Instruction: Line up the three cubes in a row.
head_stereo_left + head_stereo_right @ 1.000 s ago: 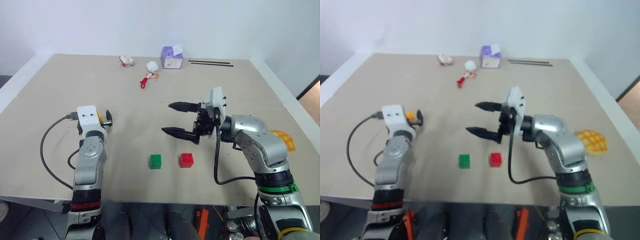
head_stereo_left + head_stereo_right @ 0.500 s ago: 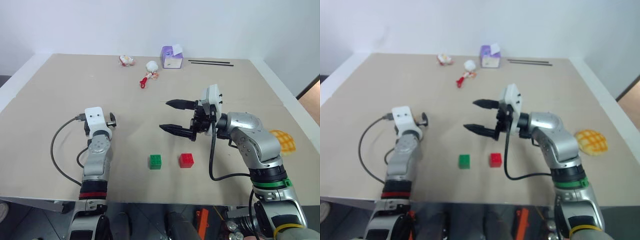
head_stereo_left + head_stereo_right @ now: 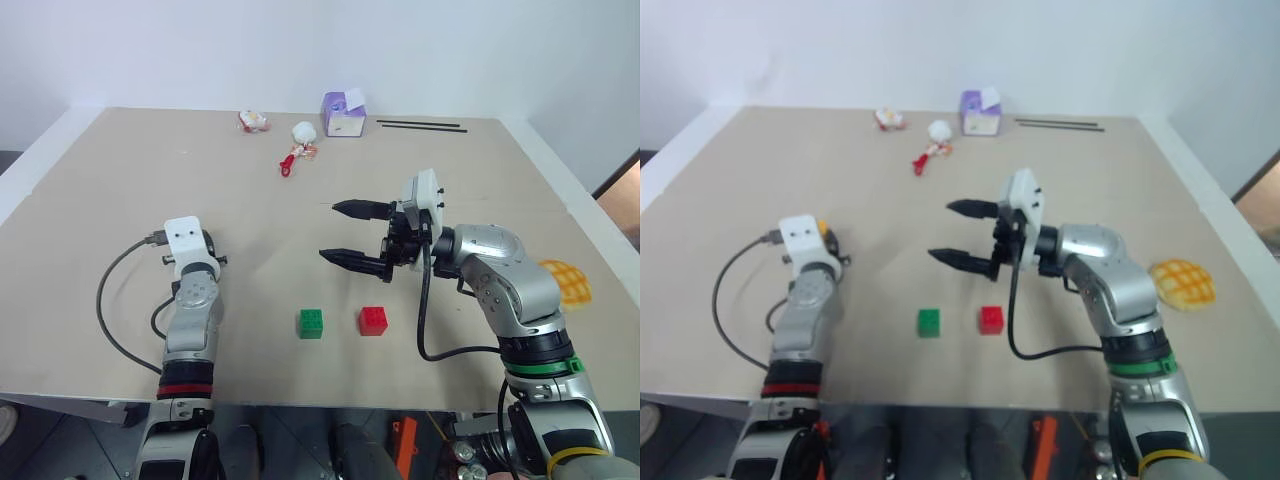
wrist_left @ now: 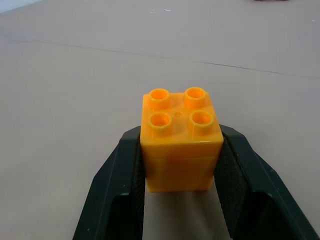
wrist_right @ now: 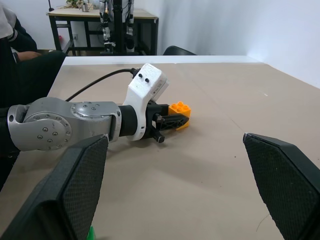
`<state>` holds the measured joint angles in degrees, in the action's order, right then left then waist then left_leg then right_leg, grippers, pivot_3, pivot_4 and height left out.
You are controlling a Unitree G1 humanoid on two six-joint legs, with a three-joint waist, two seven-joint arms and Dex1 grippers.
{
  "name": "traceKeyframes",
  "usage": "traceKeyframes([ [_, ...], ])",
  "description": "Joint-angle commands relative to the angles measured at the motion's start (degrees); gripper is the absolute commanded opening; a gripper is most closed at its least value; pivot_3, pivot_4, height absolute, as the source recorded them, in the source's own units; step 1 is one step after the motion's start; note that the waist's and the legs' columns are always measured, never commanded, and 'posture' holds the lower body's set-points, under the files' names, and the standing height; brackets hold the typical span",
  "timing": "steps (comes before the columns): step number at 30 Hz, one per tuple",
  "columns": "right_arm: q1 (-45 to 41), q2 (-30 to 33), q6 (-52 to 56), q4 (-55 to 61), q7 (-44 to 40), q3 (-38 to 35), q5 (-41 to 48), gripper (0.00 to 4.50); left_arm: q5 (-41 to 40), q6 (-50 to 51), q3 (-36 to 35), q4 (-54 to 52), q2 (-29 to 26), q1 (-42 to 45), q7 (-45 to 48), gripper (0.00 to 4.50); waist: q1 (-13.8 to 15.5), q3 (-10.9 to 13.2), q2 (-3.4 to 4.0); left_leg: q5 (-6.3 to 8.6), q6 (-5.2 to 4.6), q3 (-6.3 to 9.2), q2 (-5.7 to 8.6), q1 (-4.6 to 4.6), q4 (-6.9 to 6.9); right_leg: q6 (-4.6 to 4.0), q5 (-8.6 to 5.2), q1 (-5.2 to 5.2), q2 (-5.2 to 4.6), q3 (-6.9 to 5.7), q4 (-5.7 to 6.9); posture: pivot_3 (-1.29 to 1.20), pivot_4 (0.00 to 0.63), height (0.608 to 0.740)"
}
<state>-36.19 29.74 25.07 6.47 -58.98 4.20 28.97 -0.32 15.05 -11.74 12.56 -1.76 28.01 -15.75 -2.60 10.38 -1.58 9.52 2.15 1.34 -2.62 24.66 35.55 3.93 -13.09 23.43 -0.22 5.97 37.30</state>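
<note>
Left gripper [image 4: 181,165] pinches the yellow-orange cube [image 4: 180,140] at the table's [image 3: 120,180] left side. Right gripper [image 3: 343,234] hovers with fingers spread above the green cube [image 3: 311,323] and red cube [image 3: 373,320], 2 side by side.

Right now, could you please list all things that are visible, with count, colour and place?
yellow-orange cube: one, between the left gripper's jaws, on the table's left part
green cube: one, near front edge
red cube: one, right of the green one, apart
purple-and-white box: one, far edge
black rods: two, far edge, right of the box
small toys: about three, white and red, far edge
yellow checkered bun: one, right side
table: one, beige
left gripper: shut on the cube
right gripper: open, empty, above the table
</note>
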Motion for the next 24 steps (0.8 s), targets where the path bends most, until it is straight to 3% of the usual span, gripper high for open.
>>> traceKeyframes([
  [1,-1.15,0.48,0.21,2.28,-0.86,-2.48,2.48,4.5,-1.27,-2.25,-0.69,-1.75,-1.71,1.28,2.11,1.32,0.0,0.0,0.0,0.0,0.0,0.0,0.0,0.0,0.0,0.0,0.0,0.0,0.0,0.0,0.0,0.0,0.15,0.74],
  [3,-0.79,1.78,2.1,4.51,-1.97,-4.02,5.22,4.5,-5.1,-2.29,0.49,-2.32,-3.44,1.78,10.75,1.32,-0.01,0.0,0.0,0.0,0.0,0.0,0.0,0.0,0.0,0.0,0.0,0.0,0.0,0.0,0.0,0.0,0.15,0.74],
  [6,1.97,6.95,5.09,8.33,-7.39,-5.17,9.12,4.5,-11.01,-3.63,6.16,-7.36,-9.43,-0.35,31.47,1.32,0.12,0.01,0.0,-0.01,0.02,0.05,0.01,0.14,-0.02,-0.04,-0.03,0.1,-0.01,-0.08,0.0,0.0,0.15,0.74],
  [14,8.76,15.33,7.31,14.43,-12.0,-3.88,9.19,4.5,-22.06,-6.27,16.45,-18.52,-32.49,-10.01,79.07,1.32,-0.41,0.0,0.03,0.23,0.31,-0.09,-0.18,-0.03,-0.21,-0.33,-0.37,0.14,0.06,-0.05,-0.01,0.0,0.15,0.74],
  [18,9.89,15.3,8.02,16.05,-9.94,-3.73,9.34,4.5,-21.93,-10.81,19.19,-15.46,-36.2,-9.65,89.96,1.32,-0.09,0.01,0.05,0.23,0.29,-0.08,-0.19,-0.04,-0.18,-0.66,-0.58,0.17,0.04,-0.11,0.07,0.0,0.15,0.74],
  [24,11.94,15.69,8.37,18.04,-8.02,-4.34,9.43,4.5,-19.41,-16.21,21.15,-8.9,-35.8,-6.75,95.97,1.32,-0.02,0.01,0.03,0.23,0.29,-0.17,-0.14,0.03,0.03,-0.53,-0.51,0.14,-0.09,-0.06,0.04,0.0,0.15,0.74],
])
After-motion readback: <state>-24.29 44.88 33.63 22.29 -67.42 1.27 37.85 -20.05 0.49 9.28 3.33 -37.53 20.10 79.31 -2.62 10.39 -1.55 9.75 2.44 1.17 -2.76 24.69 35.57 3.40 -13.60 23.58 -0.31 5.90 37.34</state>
